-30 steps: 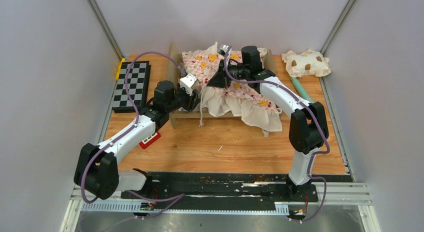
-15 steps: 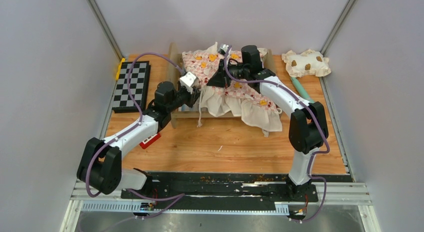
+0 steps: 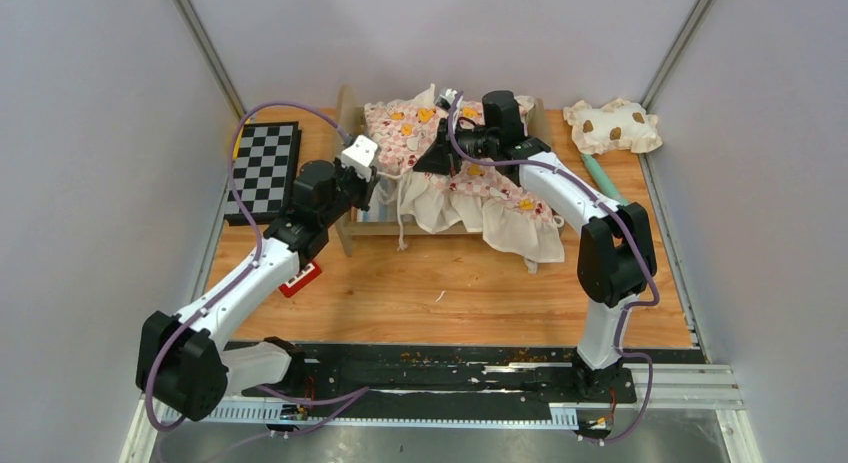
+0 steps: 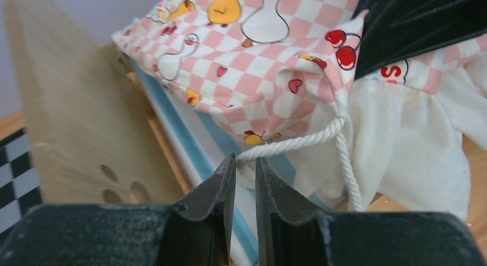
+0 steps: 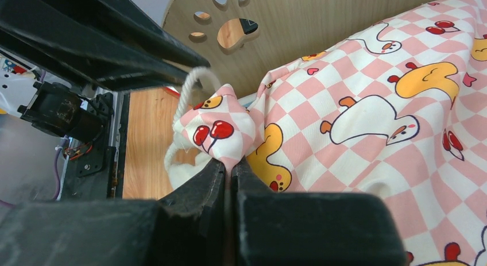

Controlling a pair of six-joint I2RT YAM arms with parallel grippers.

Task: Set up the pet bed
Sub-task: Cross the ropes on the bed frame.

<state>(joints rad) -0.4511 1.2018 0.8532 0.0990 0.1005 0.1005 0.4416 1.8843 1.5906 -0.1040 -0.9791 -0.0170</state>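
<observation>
At our left wrist, left gripper (image 4: 245, 161): jaws a sliver apart at the end of a white twisted cord (image 4: 293, 143); whether pinched, we cannot tell. Our right gripper (image 5: 230, 165): clamped on the pink checkered ruffled cushion (image 5: 356, 122). Under that cushion we list the light-wood, blue-striped pet bed (image 4: 69, 122), far-centre on the wooden table (image 3: 450, 283).

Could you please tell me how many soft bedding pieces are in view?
2: the pink checkered cushion draped over the pet bed, and the spotted pillow at the table's far right corner. Others could hide beneath the cushion.
</observation>
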